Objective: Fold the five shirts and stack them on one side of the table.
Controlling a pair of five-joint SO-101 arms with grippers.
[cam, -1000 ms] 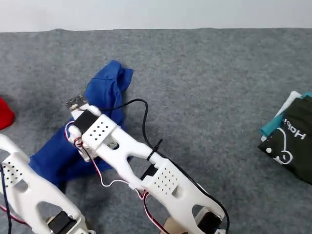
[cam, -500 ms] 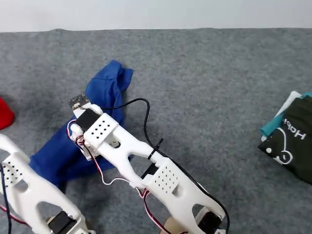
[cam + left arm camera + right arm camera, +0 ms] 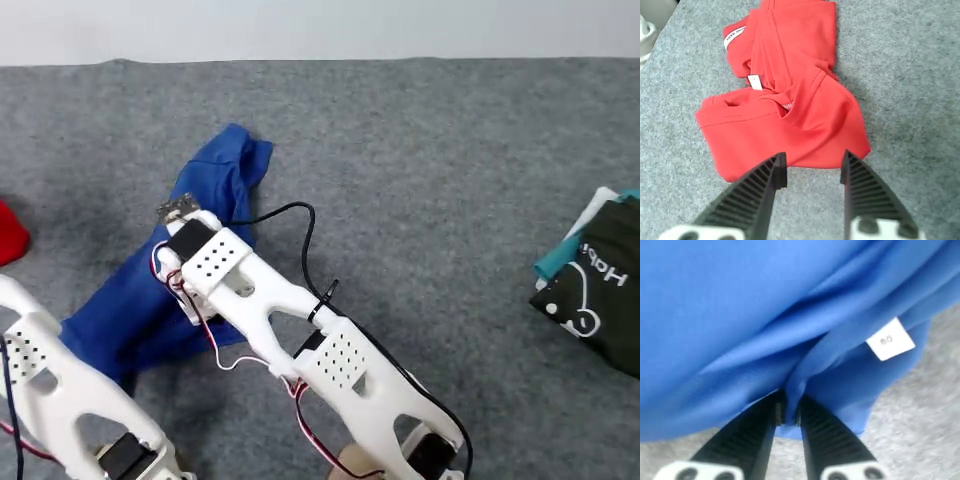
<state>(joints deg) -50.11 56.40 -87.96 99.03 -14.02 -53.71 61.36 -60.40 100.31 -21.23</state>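
2 arms show in your high view. The right arm (image 3: 330, 365) runs from the lower centre of the frame up toward the left, and the left arm (image 3: 50, 390) sits in the lower left corner.

Your right gripper (image 3: 787, 412) is clenched on a fold of the blue shirt (image 3: 740, 305), with the cloth pinched between both jaws. A white size tag (image 3: 890, 340) is sewn to the shirt close to that pinched fold. In the high view the blue shirt (image 3: 130, 310) lies crumpled left of centre. 1 bunched end of it reaches toward the upper middle and the wider part spreads toward the lower left, partly under the right arm's wrist.

Your left gripper (image 3: 812, 167) has its jaws parted with nothing between them. The red shirt (image 3: 785, 110) lies loosely bunched on the grey table (image 3: 910, 60) just past the fingertips, with a small white label (image 3: 755, 81) showing among its folds. In the high view, you can see a sliver of the red shirt (image 3: 10, 232) at the left edge of the frame, well apart from the blue one.

At the right edge of the high view sits a stack of folded shirts (image 3: 605, 285). It has a dark one with white print on top and teal and white layers beneath it.
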